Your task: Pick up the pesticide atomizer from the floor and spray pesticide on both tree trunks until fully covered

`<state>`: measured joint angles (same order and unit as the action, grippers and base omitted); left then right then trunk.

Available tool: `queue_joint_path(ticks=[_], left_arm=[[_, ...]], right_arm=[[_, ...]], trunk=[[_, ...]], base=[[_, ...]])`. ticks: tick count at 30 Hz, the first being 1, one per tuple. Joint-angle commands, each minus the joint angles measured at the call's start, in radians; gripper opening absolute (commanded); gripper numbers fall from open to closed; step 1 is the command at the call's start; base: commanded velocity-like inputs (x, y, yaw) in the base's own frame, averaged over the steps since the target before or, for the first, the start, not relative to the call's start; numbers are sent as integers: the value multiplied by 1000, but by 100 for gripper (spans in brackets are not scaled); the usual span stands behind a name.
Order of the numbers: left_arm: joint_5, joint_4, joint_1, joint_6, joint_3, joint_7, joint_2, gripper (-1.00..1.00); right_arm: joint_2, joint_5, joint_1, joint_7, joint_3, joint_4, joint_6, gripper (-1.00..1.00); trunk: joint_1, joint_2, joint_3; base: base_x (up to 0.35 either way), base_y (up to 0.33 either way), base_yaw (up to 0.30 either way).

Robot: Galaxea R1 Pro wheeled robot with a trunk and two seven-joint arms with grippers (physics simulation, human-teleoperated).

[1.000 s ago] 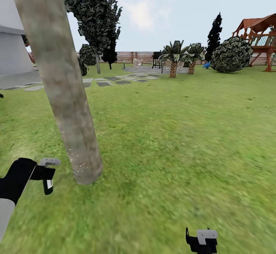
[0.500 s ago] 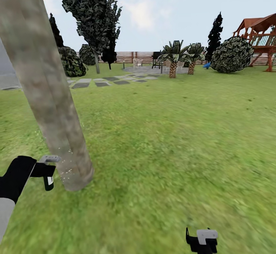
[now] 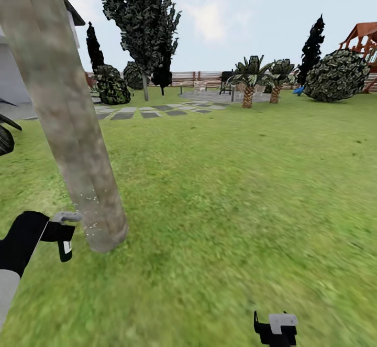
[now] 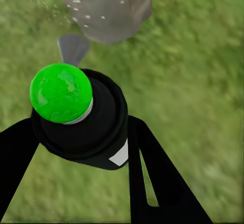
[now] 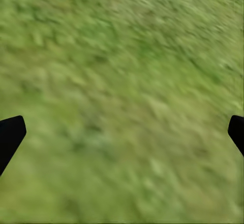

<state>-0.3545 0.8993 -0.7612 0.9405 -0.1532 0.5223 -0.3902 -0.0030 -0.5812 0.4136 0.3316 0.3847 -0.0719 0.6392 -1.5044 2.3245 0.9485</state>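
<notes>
Left gripper (image 3: 62,231) jaws clenched on pesticide atomizer (image 3: 65,230), low at left over the grass (image 3: 235,190), nozzle aimed at base of tree trunk (image 3: 70,127) just beside; white droplets speckle the bark. Right gripper (image 3: 276,328) jaws spread wide, holding nothing, above grass.

We stand on a wide green lawn (image 3: 235,179) under a pale, cloudy sky (image 3: 235,17). Grey stepping stones (image 3: 152,112) lead toward a paved patio (two scaly palms (image 3: 250,82) beside it). A slatted wooden fence (image 3: 209,78) closes the far side, with dark conifers (image 3: 313,48), a round bush (image 3: 337,76) and a red-roofed play structure (image 3: 364,40) at right.
</notes>
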Motion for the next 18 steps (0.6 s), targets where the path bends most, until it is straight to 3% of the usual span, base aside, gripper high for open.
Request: queue_joint_path(ticks=[1,10,18], left_arm=[[-11,1,0,3,-2,10,1,-100],[-12,-10,12,-3,-4,9,2,-100],[-11,-99,17,-16,-8,1,2,-100]], right_arm=[[0,-11,1,6,5,1,2,100],[0,-11,1,6,5,1,2,100],[0,-11,1,6,5,1,2,100]], trunk=[[0,0,1],[0,0,0],[0,0,0]], base=[[-9,-282,261],[140,-255,62],[13,-276,262]])
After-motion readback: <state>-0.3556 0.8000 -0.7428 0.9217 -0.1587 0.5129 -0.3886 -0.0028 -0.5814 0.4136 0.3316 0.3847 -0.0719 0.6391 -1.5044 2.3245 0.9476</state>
